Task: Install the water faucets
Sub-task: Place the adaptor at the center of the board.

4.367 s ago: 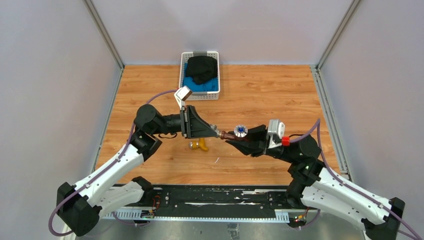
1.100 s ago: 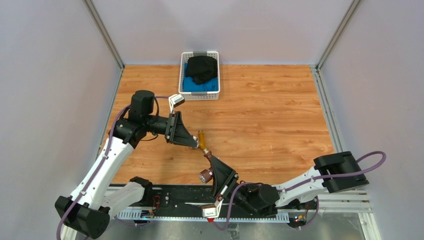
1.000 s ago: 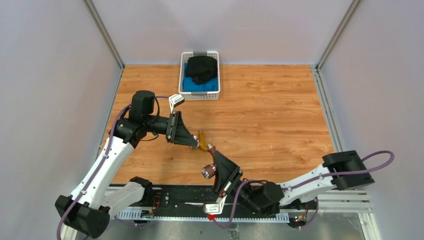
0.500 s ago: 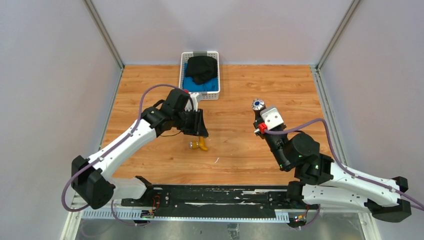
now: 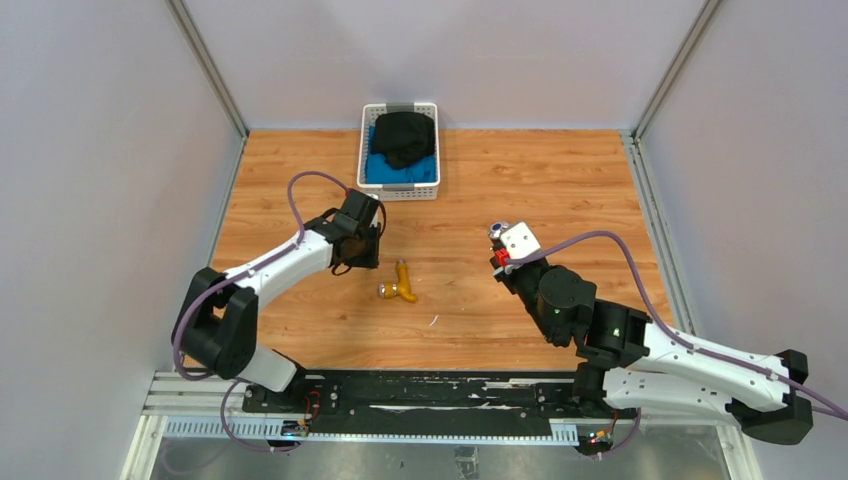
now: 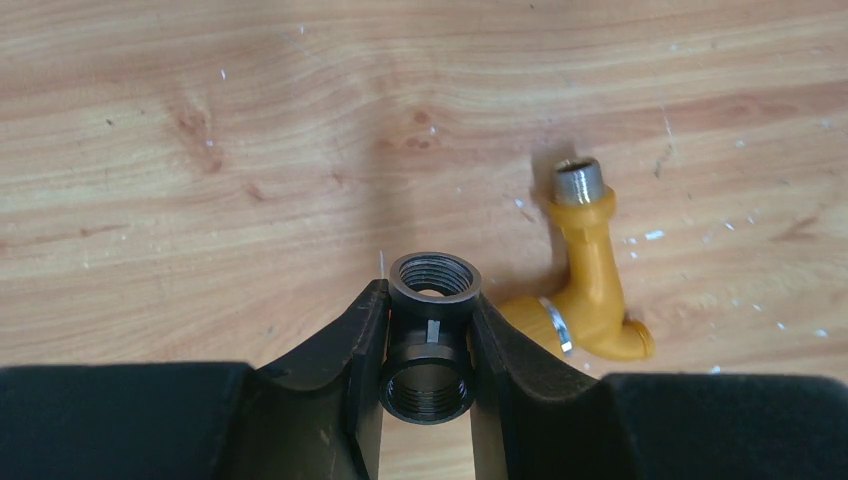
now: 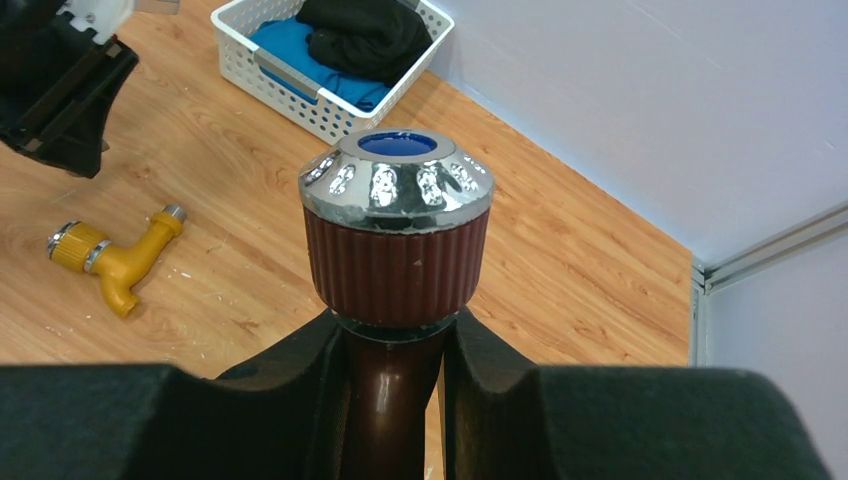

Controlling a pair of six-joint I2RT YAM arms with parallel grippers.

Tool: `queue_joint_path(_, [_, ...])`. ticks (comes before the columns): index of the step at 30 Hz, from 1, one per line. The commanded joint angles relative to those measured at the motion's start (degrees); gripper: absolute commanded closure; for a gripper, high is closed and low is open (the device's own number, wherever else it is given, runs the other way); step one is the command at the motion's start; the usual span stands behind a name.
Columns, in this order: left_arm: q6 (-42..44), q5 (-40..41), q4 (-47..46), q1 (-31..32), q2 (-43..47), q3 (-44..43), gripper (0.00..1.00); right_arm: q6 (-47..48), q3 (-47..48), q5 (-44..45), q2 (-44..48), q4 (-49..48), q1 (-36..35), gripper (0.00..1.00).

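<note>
The brass-yellow faucet [image 5: 400, 286] lies on the wooden table, also seen in the left wrist view [image 6: 590, 285] and the right wrist view [image 7: 112, 260]. My left gripper [image 6: 428, 345] is shut on a dark threaded pipe fitting [image 6: 432, 340], low over the table just left of the yellow faucet. My right gripper [image 7: 398, 345] is shut on the reddish-brown faucet [image 7: 396, 240], held upright with its blue-marked chrome knob [image 5: 497, 230] on top, right of the table's middle.
A white basket [image 5: 399, 192] with black and blue cloth stands at the back centre; it also shows in the right wrist view [image 7: 260, 70]. Grey walls with metal corner posts enclose the table. A black rail runs along the near edge.
The left arm has drawn back and lowered its fitting beside the yellow faucet. The right arm, still holding the brown faucet, shifted slightly farther back and right.
</note>
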State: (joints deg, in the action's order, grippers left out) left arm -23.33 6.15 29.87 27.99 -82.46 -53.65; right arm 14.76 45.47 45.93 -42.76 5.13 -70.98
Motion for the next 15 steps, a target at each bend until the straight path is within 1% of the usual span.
queue_joint_path(1, [1.4, 4.7, -6.1, -0.7, -4.6, -1.5, 1.0, -1.9, -0.8, -0.6, -0.9, 0.6, 0.7, 1.0])
queue_joint_path(4, [1.3, 6.1, -5.7, -1.4, -8.8, -3.1, 1.0, -2.1, -1.2, -1.0, -1.2, 0.4, 0.8, 1.0])
queue_joint_path(8, [1.1, 7.2, -7.5, -1.6, -13.3, -3.7, 1.0, -2.2, -2.0, -0.8, -1.2, 0.1, 0.9, 1.0])
queue_joint_path(10, [0.5, 7.7, -7.4, -1.6, -14.5, -4.1, 1.0, -2.4, -2.1, -0.5, -1.2, 0.0, 0.9, 1.0])
queue_joint_path(11, [0.3, 7.5, -7.9, -1.7, -14.7, -4.0, 0.96, -2.4, -2.1, -0.5, -1.1, 0.1, 0.9, 1.0])
queue_joint_path(13, [-0.2, 7.1, -8.4, -1.7, -14.6, -3.5, 0.86, -2.4, -2.2, -0.2, -0.9, 0.1, 0.9, 1.0])
queue_joint_path(15, [-0.1, 6.4, -8.2, -1.8, -14.7, -3.4, 0.7, -2.5, -2.3, -0.2, -0.8, 0.1, 1.1, 1.0])
